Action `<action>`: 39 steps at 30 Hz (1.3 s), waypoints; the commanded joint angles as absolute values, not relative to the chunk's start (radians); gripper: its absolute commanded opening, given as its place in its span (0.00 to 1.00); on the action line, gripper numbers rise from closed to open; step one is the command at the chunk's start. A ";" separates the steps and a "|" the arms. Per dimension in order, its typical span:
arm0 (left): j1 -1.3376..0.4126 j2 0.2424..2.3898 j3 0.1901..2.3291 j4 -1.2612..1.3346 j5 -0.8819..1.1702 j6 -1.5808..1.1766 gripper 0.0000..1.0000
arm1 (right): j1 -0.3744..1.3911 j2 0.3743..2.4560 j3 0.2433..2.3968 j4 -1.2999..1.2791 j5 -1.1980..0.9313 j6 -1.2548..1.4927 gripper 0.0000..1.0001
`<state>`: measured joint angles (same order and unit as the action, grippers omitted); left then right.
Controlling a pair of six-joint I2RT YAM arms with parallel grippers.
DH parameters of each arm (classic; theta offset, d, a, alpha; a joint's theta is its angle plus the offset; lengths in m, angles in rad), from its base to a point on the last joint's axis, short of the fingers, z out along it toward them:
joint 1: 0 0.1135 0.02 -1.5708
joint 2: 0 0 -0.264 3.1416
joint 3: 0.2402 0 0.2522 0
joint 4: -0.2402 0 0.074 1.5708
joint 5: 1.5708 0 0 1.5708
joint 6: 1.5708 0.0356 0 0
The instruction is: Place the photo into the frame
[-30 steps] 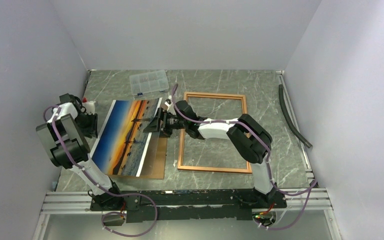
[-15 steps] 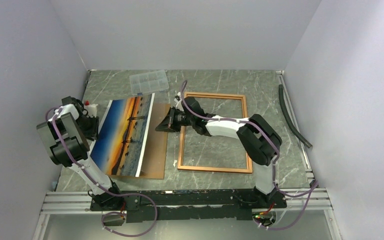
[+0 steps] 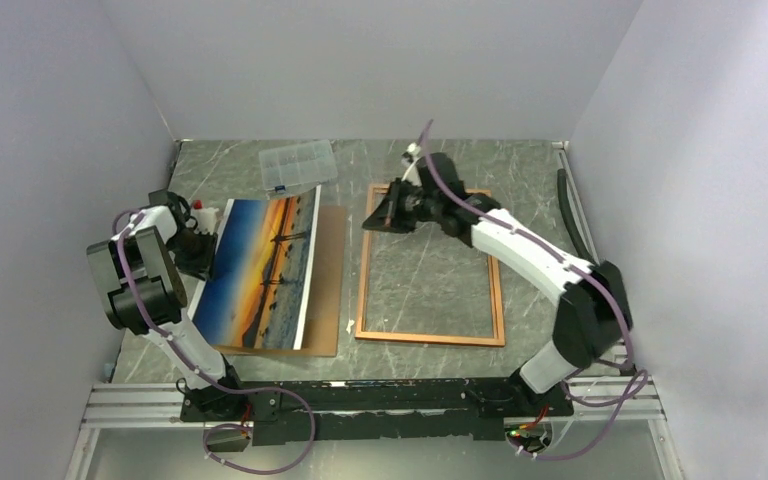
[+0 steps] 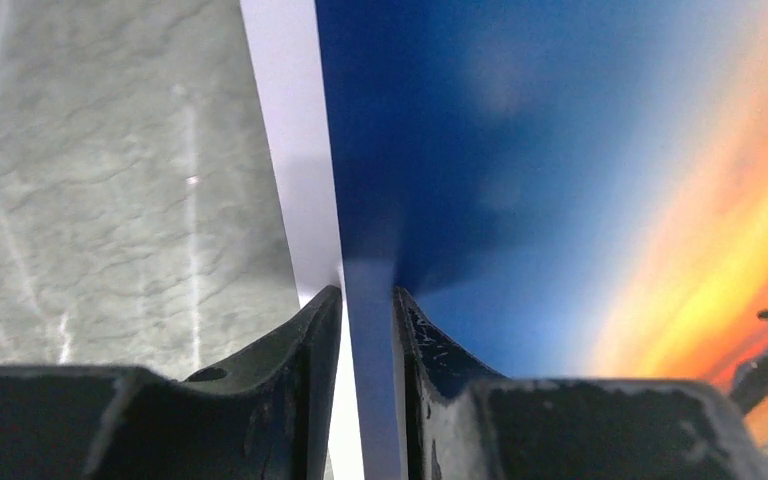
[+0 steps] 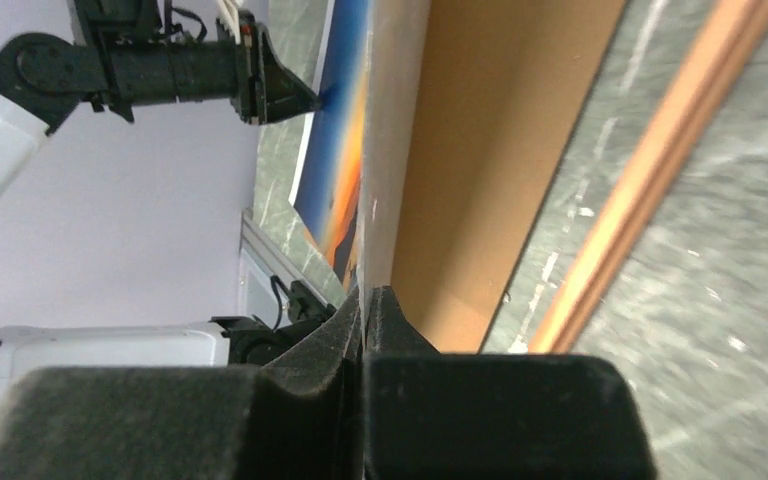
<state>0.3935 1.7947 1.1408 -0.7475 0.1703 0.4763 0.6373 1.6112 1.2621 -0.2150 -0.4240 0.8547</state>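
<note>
Looked like the step of peeling a clear sheet off the photo, nowhere near the drop-in yet. Found the photo (image 3: 260,270) sitting left of the frame (image 3: 360,290), picture side up and not overlapping it anywhere. Had its right long edge down over the brown backing board (image 3: 328,270) and its left edge down on the table (image 3: 540,180). Left a strip of that board showing between print and wooden border.

Caught the left claw (image 4: 365,290) holding the photo down near the left white margin, fingers pointing down onto its top face. Spotted the right claw (image 5: 363,300) up by the frame's far-left corner, fingers pressed flat together on the edge of a thin clear sheet, well apart from the photo.

Next move, best guess: called for the right claw to carry the clear sheet away to the right, with the photo staying on the table. Probably wanted that right claw opened and back on the photo's opposite edge after that. Worried a bit about sag or twist later if only one pinch lifted such a big floppy photo. Also needed careful squaring up, given barely any spare room inside that border.
</note>
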 commanded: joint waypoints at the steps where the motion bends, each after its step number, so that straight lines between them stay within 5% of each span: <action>1: 0.357 1.752 1.138 -0.809 0.245 0.444 0.31 | 0.539 1.440 1.318 -0.452 -0.395 0.716 0.00; 13: 0.329 1.656 1.493 -1.070 0.290 0.399 0.48 | 0.423 1.311 1.489 -0.755 -0.414 0.528 0.00; 19: 0.087 1.645 1.549 -1.092 0.308 0.268 0.57 | 0.392 1.228 1.528 -0.852 -0.353 0.451 0.00; 25: -0.182 1.743 1.610 -1.036 0.348 0.137 0.79 | 0.379 1.126 1.553 -1.007 -0.138 0.413 0.00; 39: -0.492 2.097 1.814 -0.948 0.388 0.006 0.74 | 0.376 1.049 1.569 -1.140 0.006 0.498 0.00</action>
<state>-0.4736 2.0666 1.7531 -0.9684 0.3420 0.0494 0.3794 1.0592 1.5463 -1.1439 -0.0158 0.4713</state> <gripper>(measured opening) 0.757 0.013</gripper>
